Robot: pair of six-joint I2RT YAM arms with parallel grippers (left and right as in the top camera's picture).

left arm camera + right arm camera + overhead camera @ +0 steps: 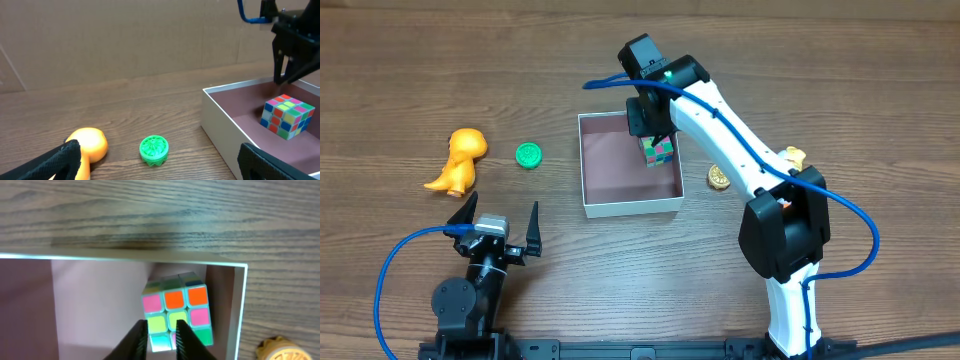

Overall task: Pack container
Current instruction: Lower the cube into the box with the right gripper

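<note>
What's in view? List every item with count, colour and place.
box: 1, white walls, pinkish-brown floor, table centre
cube: 1, multicoloured, in box by right wall
dinosaur: 1, orange, left of box
green disc: 1, green, between dinosaur and box
gold disc: 1, gold, right of box
tan lump: 1, tan, far right, mostly hidden
table: 1, brown wood
left gripper: 1, black, open, near edge
right gripper: 1, black, above cube, fingers close together
</note>
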